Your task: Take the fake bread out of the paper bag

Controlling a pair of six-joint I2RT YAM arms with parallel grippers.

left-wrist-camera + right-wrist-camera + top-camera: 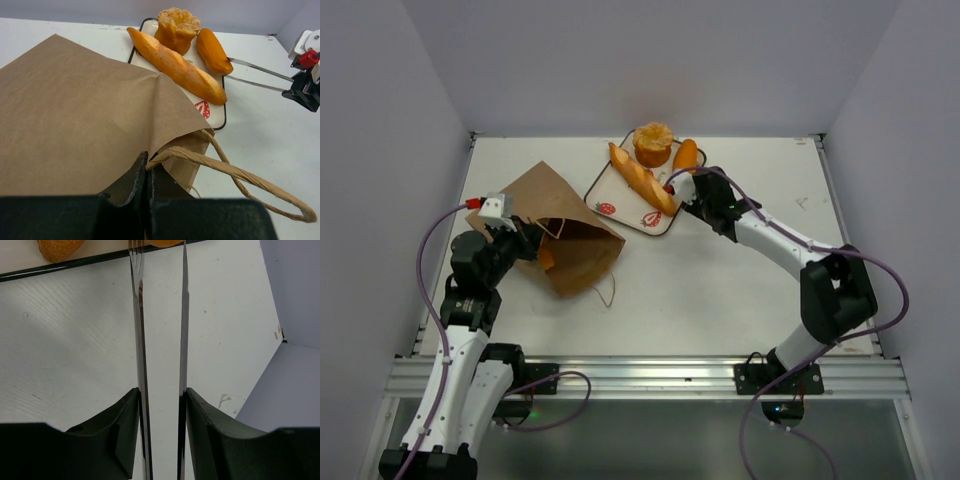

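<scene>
The brown paper bag (555, 215) lies on its side at the left, mouth toward the near right. An orange bread piece (547, 260) shows inside the mouth. My left gripper (533, 240) is shut on the bag's upper mouth edge (148, 165), where a cord handle (240, 175) is attached. A baguette (642, 178), a ruffled bun (653, 143) and an oval roll (686, 154) lie on the strawberry-print tray (615, 205). My right gripper (692, 192) is partly open on metal tongs (139, 315). The tong arms stand apart, and their tips are at the roll's near end (220, 62).
The tray's dark rim (60, 267) crosses the top of the right wrist view. The bag's second cord handle (608, 292) trails on the table near its mouth. Grey walls close the table on three sides.
</scene>
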